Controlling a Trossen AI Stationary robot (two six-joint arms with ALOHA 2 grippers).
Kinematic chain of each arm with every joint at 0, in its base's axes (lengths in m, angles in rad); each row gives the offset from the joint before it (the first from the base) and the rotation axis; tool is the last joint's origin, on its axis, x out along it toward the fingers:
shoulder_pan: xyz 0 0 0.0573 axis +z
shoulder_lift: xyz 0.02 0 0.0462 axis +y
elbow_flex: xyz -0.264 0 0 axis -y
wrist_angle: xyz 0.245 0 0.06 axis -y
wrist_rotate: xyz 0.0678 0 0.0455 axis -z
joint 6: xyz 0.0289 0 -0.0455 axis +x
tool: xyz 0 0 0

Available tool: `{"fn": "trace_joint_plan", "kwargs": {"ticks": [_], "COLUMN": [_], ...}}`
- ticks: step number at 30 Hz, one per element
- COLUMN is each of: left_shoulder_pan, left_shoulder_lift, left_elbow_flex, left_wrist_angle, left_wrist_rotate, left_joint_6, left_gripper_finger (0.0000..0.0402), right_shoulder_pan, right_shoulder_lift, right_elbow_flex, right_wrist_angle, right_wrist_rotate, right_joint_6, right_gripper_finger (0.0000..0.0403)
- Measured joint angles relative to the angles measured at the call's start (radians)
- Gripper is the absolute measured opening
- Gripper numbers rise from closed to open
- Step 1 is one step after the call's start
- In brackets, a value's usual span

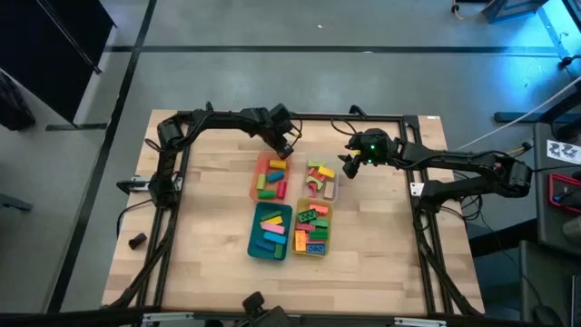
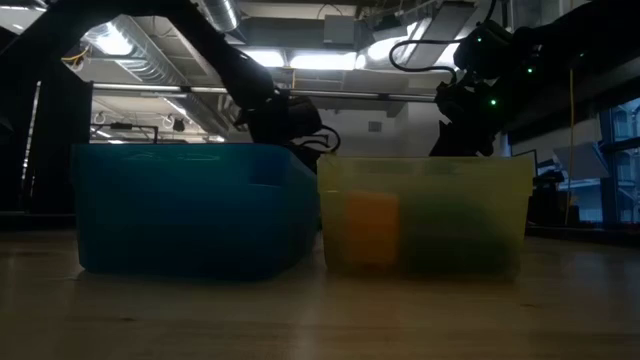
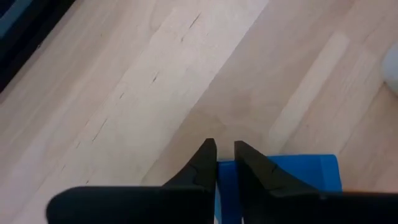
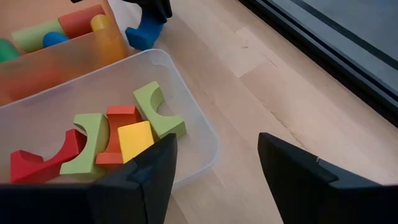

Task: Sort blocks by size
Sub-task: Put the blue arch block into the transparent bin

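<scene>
The left tool (image 1: 283,153) hangs at the far end of the orange tray (image 1: 257,179), its fingers (image 3: 205,163) clamped on a blue block (image 3: 292,177) above the bare desk (image 1: 209,209). The right tool (image 1: 348,166) hovers with its fingers spread wide just beside the clear tray (image 4: 202,134), which holds red, green and yellow arch blocks (image 4: 99,140). The teal tray (image 1: 255,238) and yellow tray (image 1: 328,227) sit nearer the front, both filled with more blocks.

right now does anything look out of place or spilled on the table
Nothing looks spilled. The only block outside the trays is a blue block gripped by the left gripper just beyond the orange tray. The right gripper hangs open by the clear tray.
</scene>
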Motion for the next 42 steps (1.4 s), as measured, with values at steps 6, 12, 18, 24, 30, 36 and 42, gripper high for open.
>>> {"fn": "trace_joint_plan", "kwargs": {"ticks": [6, 12, 18, 24, 30, 36, 42], "left_shoulder_pan": [0.000, 0.000, -0.025, -0.122, -0.201, -0.240, -0.259], "left_shoulder_lift": [0.001, -0.023, -0.036, -0.030, -0.029, -0.029, -0.029], "left_elbow_flex": [0.059, 0.150, 0.221, 0.215, 0.182, 0.182, 0.182], "left_wrist_angle": [-0.015, -0.031, -0.013, 0.060, 0.145, 0.163, 0.165], "left_wrist_rotate": [0.000, 0.007, 0.118, 0.235, 0.156, 0.124, 0.126], "left_joint_6": [0.000, 0.027, 0.015, 0.027, 0.052, 0.197, 0.173], "left_gripper_finger": [0.0026, 0.0020, 0.0024, 0.0022, 0.0037, 0.0040, 0.0057], "right_shoulder_pan": [0.000, 0.000, 0.000, 0.000, -0.002, -0.002, 0.000], "right_shoulder_lift": [0.000, 0.000, 0.000, -0.076, -0.244, -0.325, -0.316], "right_elbow_flex": [0.000, 0.000, 0.000, 0.008, 0.016, 0.014, 0.014], "right_wrist_angle": [0.000, 0.000, -0.002, -0.003, -0.010, -0.072, -0.071], "right_wrist_rotate": [0.000, 0.000, 0.002, -0.006, -0.019, -0.169, -0.270], "right_joint_6": [0.000, 0.000, -0.031, -0.134, -0.278, -0.334, -0.332], "right_gripper_finger": [0.0225, 0.0225, 0.0225, 0.0225, 0.0225, 0.0225, 0.0225]}}
